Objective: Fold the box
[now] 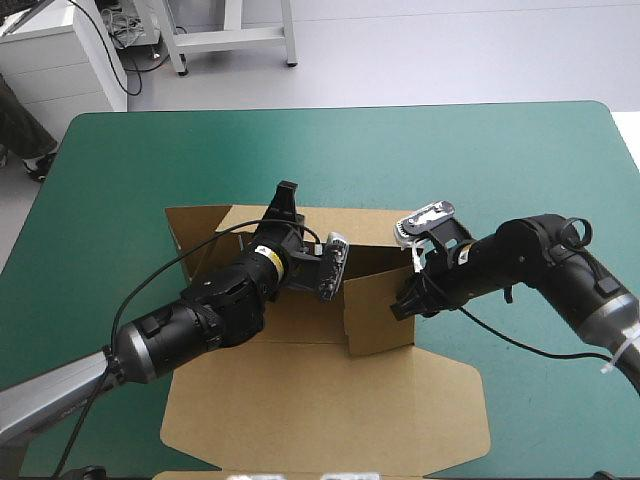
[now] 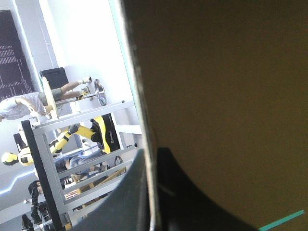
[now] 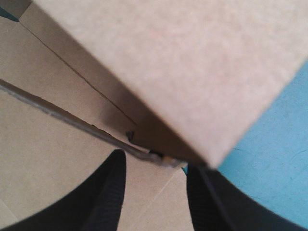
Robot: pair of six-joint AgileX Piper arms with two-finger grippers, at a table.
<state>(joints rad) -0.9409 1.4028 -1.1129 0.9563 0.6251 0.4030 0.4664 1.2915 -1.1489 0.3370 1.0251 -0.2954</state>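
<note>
The brown box point(image 1: 330, 400) lies mid-table, its lid flat toward the near edge and its back and right walls raised. My left gripper point(image 1: 287, 200) is at the top of the back wall. In the left wrist view its black fingers point(image 2: 130, 202) are all but shut, with the board's edge point(image 2: 144, 120) running up between them. My right gripper point(image 1: 405, 305) is at the outer edge of the right wall. In the right wrist view that gripper point(image 3: 156, 178) stands part open, its fingers apart on either side of the raised wall's point(image 3: 183, 62) corner.
Teal-green cover point(image 1: 500, 150) lies bare beyond and to the right of the box. The box's lid reaches close to the table's near edge. The two arms meet over the box's back half.
</note>
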